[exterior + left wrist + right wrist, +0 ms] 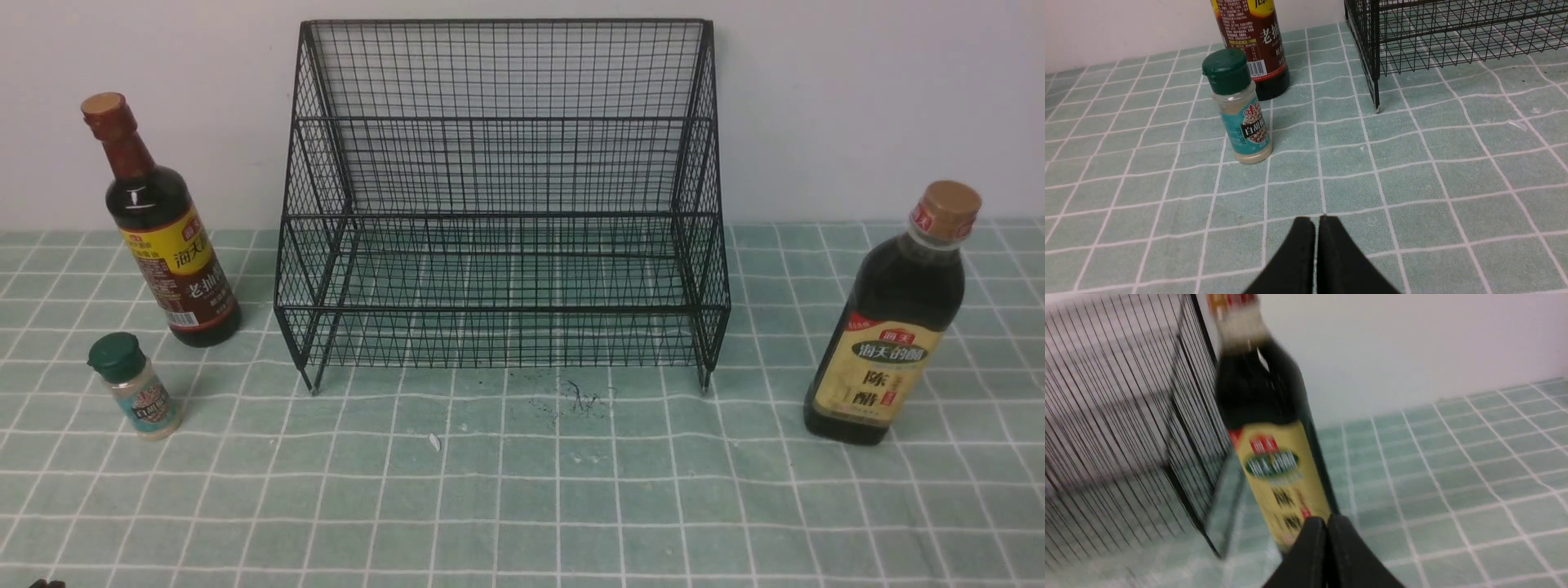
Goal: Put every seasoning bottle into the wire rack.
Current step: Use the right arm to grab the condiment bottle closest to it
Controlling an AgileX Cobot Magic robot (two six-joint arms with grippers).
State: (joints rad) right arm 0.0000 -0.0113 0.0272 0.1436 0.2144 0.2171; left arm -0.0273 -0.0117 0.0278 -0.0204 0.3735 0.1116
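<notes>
The black wire rack (502,204) stands empty at the back centre against the wall. The dark bottle with red neck and yellow-brown label (163,237) stands left of it. The small green-capped shaker (135,388) stands in front of that bottle; both show in the left wrist view, the shaker (1241,110) ahead of my shut, empty left gripper (1316,218). The dark bottle with tan cap and beige label (894,327) stands right of the rack. In the blurred right wrist view it (1274,441) is close ahead of my shut, empty right gripper (1327,518).
A green checked cloth (522,506) covers the table. A small white scrap (434,442) and dark specks (580,398) lie in front of the rack. The rack's corner leg (1376,107) shows in the left wrist view. A pale wall is behind.
</notes>
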